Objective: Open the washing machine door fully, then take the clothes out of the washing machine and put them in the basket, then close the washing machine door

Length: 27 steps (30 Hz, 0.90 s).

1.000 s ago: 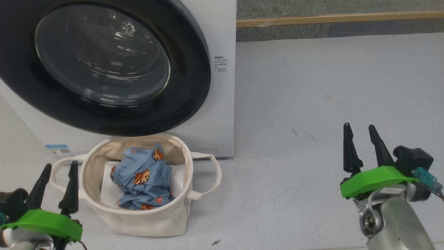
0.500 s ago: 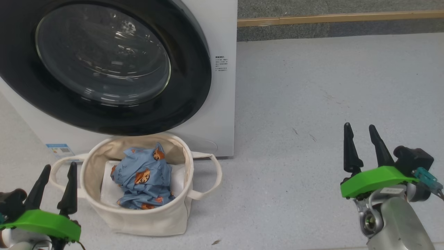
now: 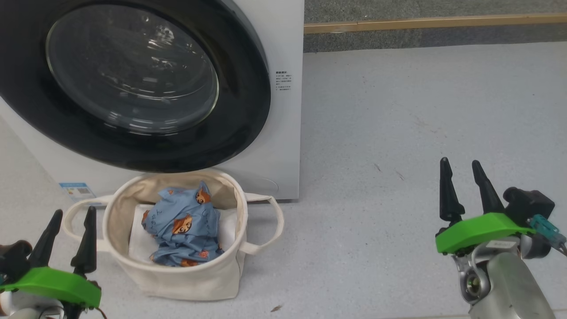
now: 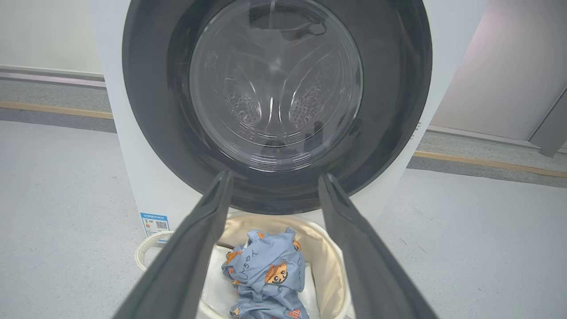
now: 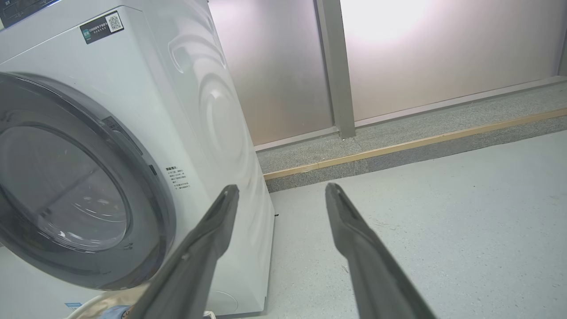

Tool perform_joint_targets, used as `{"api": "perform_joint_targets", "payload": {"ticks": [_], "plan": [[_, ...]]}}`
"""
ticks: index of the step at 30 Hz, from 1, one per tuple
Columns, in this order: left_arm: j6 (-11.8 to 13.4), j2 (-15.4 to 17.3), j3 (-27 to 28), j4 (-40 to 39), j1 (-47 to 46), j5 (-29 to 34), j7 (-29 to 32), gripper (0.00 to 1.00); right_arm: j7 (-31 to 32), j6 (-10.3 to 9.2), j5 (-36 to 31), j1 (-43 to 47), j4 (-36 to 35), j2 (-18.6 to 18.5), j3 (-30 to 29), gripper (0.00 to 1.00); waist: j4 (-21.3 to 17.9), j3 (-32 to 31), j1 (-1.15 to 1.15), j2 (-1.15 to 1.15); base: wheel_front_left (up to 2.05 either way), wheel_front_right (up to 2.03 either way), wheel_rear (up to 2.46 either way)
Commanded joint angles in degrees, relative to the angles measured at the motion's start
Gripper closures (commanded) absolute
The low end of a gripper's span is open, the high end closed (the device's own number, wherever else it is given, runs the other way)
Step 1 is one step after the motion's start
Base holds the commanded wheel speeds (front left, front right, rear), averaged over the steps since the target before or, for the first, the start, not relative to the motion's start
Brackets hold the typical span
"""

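1. Door check: the large round washing machine door (image 3: 133,84), a wide glossy black rim around a bulging clear glass bowl, lies flush against the white box-shaped washing machine (image 3: 283,133). It looks shut, and in the left wrist view perforated steel shows through the glass.
2. Over to the clothes (image 3: 184,230): a light blue fabric garment printed with orange-brown cartoon figures lies crumpled inside the round cream canvas basket (image 3: 177,279). It rests on the white sheet lining (image 3: 137,241), and the basket stands right in front of the machine on the speckled grey floor (image 3: 398,133).
3. Left gripper (image 3: 75,210) hovers just beside the basket, its long dark fingers spread wide with nothing between them.
4. Right gripper (image 3: 459,161) hangs well off to the side over bare floor, spread just as wide and empty too.
5. Handling call on the garment: it looks light, limp and floppy, likely to drape and trail rather than slip. The best pinch would be a raised fold at the top of the heap, clear of the white lining so the sheet doesn't lift with it.
6. The door is the opposite: rigid, hinged and slick. Fingers would probably skate on that gloss, so a flat push on the black rim beats pressing the glass.
7. Verdict: with the clothes in the basket and the door closed, the job looks finished.
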Motion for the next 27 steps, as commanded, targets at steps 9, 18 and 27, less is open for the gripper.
{"api": "perform_joint_targets", "payload": {"ticks": [9, 18, 27], "plan": [[-0.3, 3.3, 1.8, -2.6, -3.0, -0.7, -0.7, 0.0, -0.5, 0.14, 0.1, -0.8, -1.7, 0.4, 0.9, 0.0, 0.1, 0.2, 0.0, 0.0, 0.0, 0.0, 0.0], [0.1, -3.0, -2.1, 1.8, 3.0, -1.8, 0.5, 1.0, 0.8, -0.01, 1.2, 3.9, 4.0, 0.4, -0.3, 1.0, 0.3, 0.2, 0.01, 0.0, 0.0, 0.0, 0.0], [0.1, -4.2, -1.0, 0.8, 3.5, -5.5, 1.9, 1.0, 2.1, 0.0, 6.2, 4.6, 2.8, 0.4, -0.5, 1.0, 0.7, 0.2, 0.03, 0.0, 0.0, 0.0, 0.0]]}}
